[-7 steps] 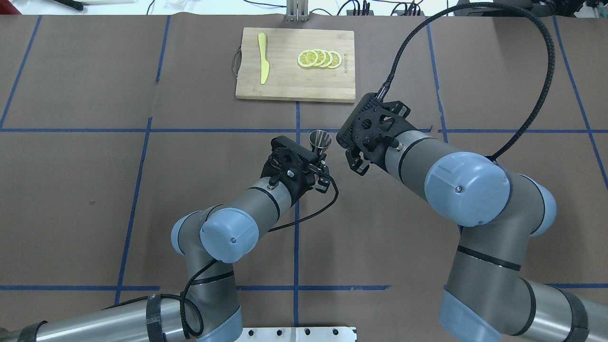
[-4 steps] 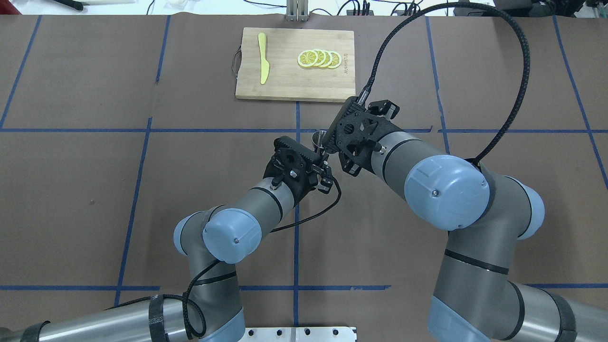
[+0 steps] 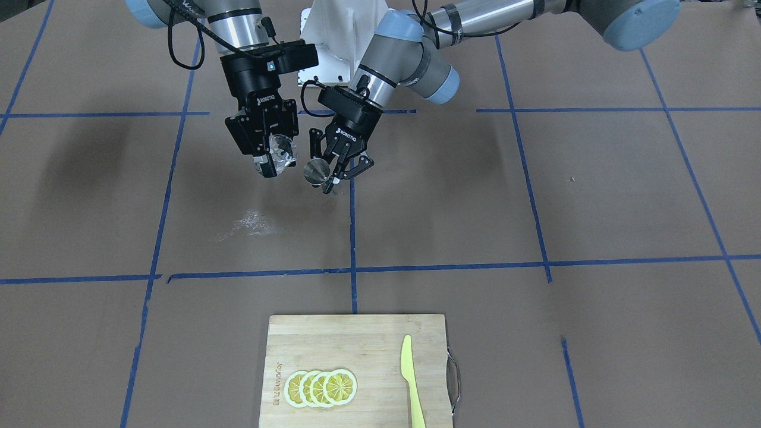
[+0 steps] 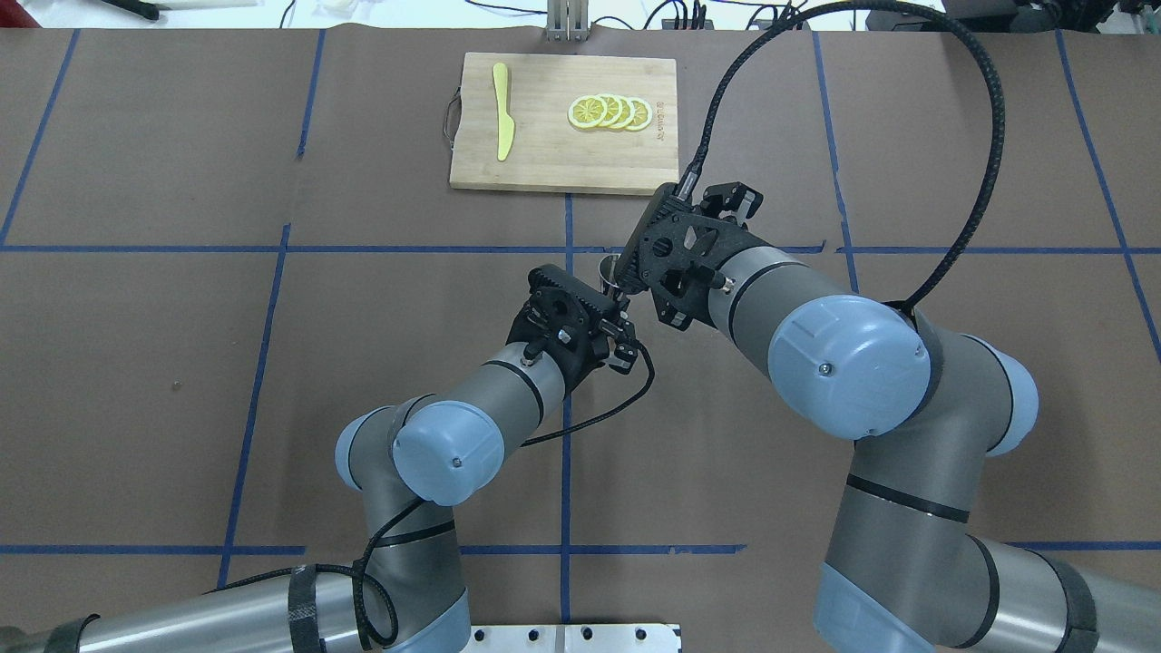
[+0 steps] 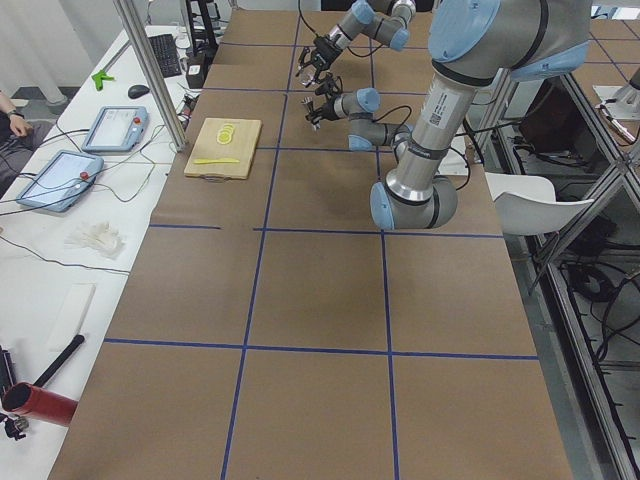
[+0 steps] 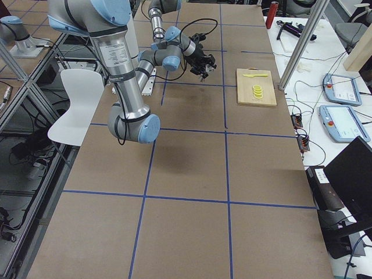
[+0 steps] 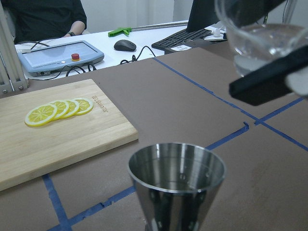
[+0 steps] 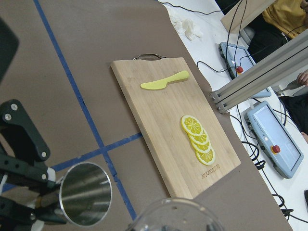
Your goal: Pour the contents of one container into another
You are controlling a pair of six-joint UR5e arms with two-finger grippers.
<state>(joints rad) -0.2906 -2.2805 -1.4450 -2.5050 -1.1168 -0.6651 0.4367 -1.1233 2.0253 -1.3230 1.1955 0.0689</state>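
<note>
One brown table (image 4: 136, 363), blue tape (image 4: 136, 248), white desk (image 5: 60, 270)

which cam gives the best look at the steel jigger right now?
Left wrist view: the jigger fills the lower centre, open mouth and inner wall clear. Right wrist view shows its mouth from above, lower left. Front-facing shows it small, in the left gripper. Overhead shows only a sliver of rim. Side views: too small.
</note>
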